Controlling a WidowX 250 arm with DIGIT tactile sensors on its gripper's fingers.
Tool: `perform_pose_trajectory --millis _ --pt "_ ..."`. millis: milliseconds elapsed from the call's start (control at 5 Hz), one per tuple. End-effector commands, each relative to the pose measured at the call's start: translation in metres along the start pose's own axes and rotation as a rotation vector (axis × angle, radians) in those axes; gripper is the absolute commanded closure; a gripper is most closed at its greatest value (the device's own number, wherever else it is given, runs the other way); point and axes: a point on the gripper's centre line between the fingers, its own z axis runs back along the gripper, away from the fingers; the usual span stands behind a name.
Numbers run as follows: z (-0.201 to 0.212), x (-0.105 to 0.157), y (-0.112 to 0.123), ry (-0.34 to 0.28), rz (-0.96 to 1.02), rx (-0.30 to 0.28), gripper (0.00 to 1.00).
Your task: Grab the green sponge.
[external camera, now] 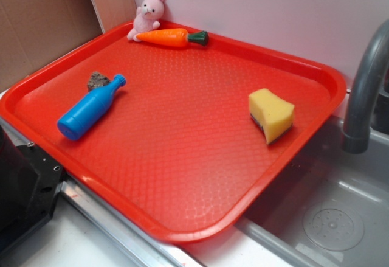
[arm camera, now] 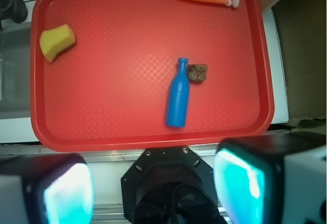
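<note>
Five objects lie on a red tray (external camera: pixel 182 176) that spans a grey sink (external camera: pixel 340 218); a white counter (arm camera: pixel 15 129) strip shows at the tray's edge in the wrist view. Largest of the five is a blue bottle (external camera: pixel 90 109), lying on its side near one corner, its neck touching a small brown rocky lump (external camera: pixel 97 79). Next in size, an orange toy carrot (external camera: pixel 171 37) with a green top lies along the far rim, its tip against a pink plush rabbit (external camera: pixel 148 13) in the corner. The green sponge (external camera: pixel 271 115), a yellow wedge of foam, sits alone near the rim on the faucet side, well apart from everything else.

Both views show the sponge's thin dark scouring layer on its lower face, and the curved grey faucet (external camera: pixel 364 90) rising beside the tray. Only the wrist view shows the pincer (arm camera: pixel 153 191): two fingers (arm camera: pixel 69 193) with glowing cyan pads stand wide apart, holding nothing, outside the tray's near rim and far from the sponge, with the black arm base between them. No brand, label or writing can be read on any object.
</note>
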Motion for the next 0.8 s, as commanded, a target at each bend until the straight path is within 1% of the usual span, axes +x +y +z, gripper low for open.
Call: perform_pose_trajectory --millis 0,200,400,600 --pt "0.0 0.0 0.0 0.0 0.0 0.0 0.0" --pt "-0.026 0.039 -0.047 -0.123 0.164 -0.073 0.0" --pt "-0.055 0.068 -0.057 0.039 0.453 -0.154 0.0" --pt "-0.055 0.068 -0.057 0.039 0.453 -0.154 0.0"
